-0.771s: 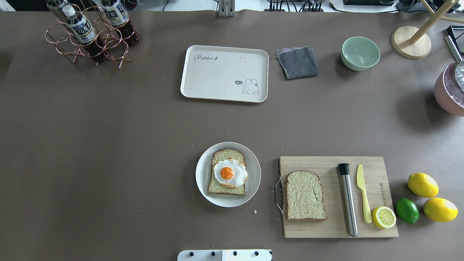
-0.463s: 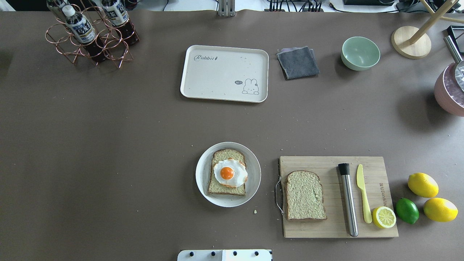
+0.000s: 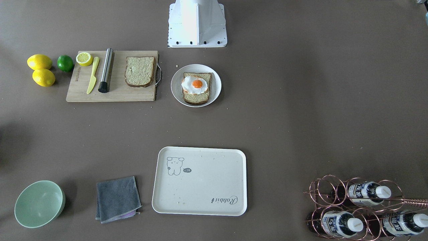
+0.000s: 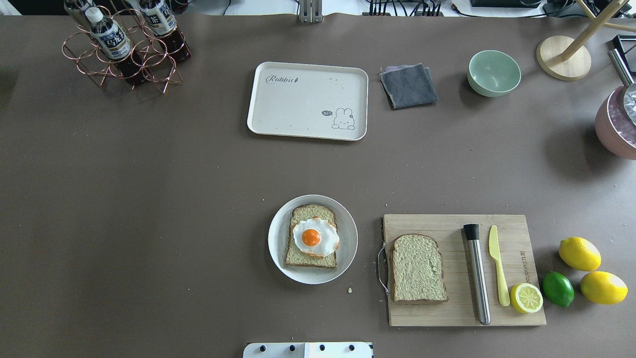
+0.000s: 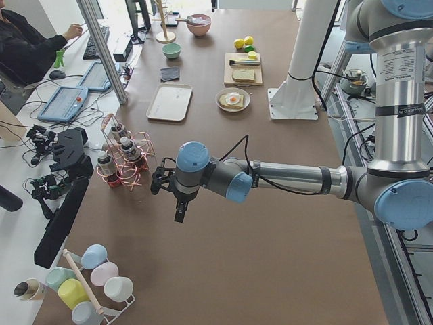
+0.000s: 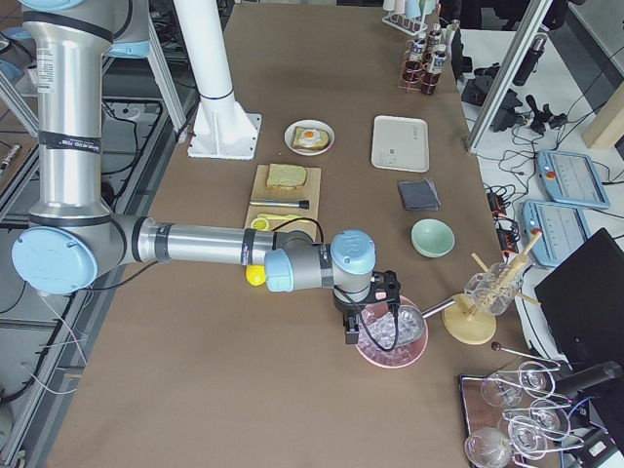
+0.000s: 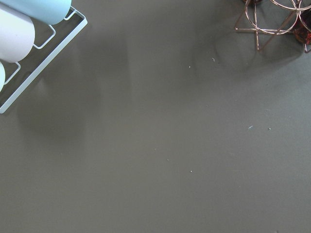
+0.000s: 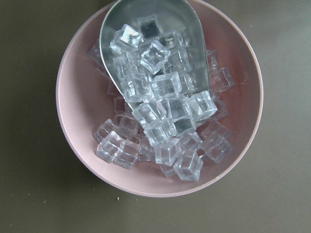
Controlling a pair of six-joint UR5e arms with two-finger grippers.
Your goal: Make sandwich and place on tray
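One bread slice [image 4: 298,256] lies on a round white plate [image 4: 348,243] with the fried egg [image 4: 311,237] on top. The second slice [image 4: 417,268] lies on the wooden cutting board [image 4: 447,223], right of the plate. The cream tray [image 4: 298,109] sits bare at the table's far middle. My left gripper [image 5: 179,213] shows only in the exterior left view, over bare table near the bottle rack. My right gripper [image 6: 351,331] shows in the exterior right view, above the pink ice bowl. I cannot tell whether either is open or shut.
On the board lie a steel rod [image 4: 477,273], a yellow knife [image 4: 498,263] and a lemon half [image 4: 526,298]. Lemons and a lime [image 4: 557,288] lie beside it. A grey cloth [image 4: 408,85], green bowl [image 4: 494,72], copper bottle rack [image 4: 124,44] and ice bowl with scoop [image 8: 160,121] stand around.
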